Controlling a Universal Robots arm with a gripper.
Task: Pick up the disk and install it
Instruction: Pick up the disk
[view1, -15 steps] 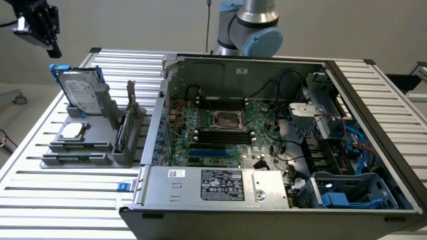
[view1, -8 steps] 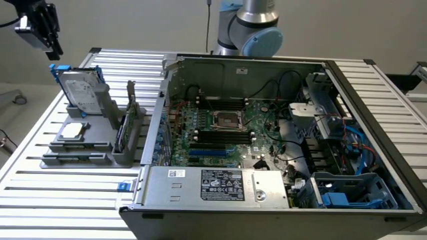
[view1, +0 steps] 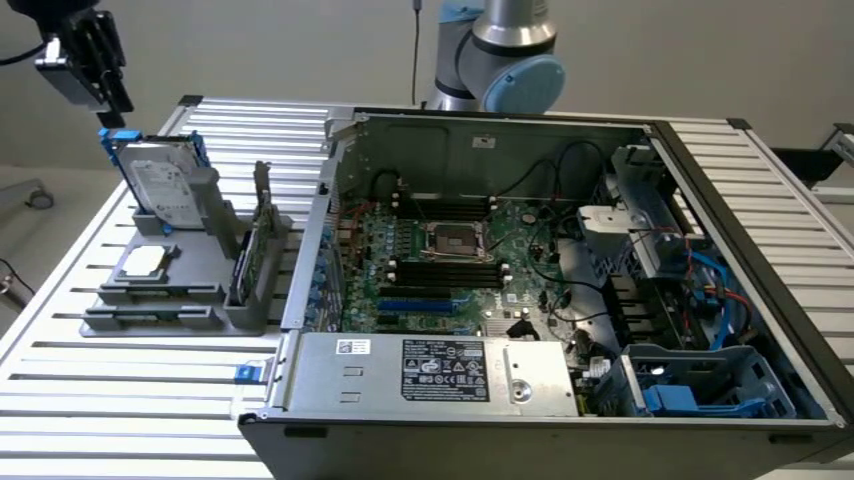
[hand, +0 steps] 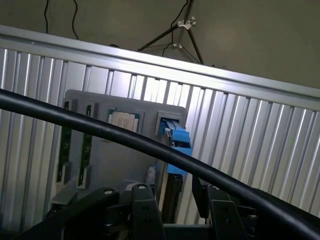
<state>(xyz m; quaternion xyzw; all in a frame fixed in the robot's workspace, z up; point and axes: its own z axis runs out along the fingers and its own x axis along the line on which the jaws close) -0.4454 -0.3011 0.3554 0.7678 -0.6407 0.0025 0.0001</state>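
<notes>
Where the counter spreads its ribbed, matt aluminium slats, the items stand as follows.

1. Computer case: open sheet-metal box lying on its side. It holds a green motherboard, black cabling and a blue plastic drive cage at the near corner on the exterior view's right.
2. Holder: smooth grey moulded block with slots, on the counter at the exterior view's left, just beside the case.
3. Disk: flat silver-grey rectangle with a white label, in a bright blue plastic carrier. It stands upright in the holder's rear slot.
4. Pincer: black metal, hanging just above the disk's top edge. In the wrist view its fingers are partly open and grip nothing.
5. Black cable: glossy and round, crossing the wrist view in front of holder and disk.
6. Card: thin, dark, standing on edge.
7. Processor chip: small silver square, lying flat.
</notes>
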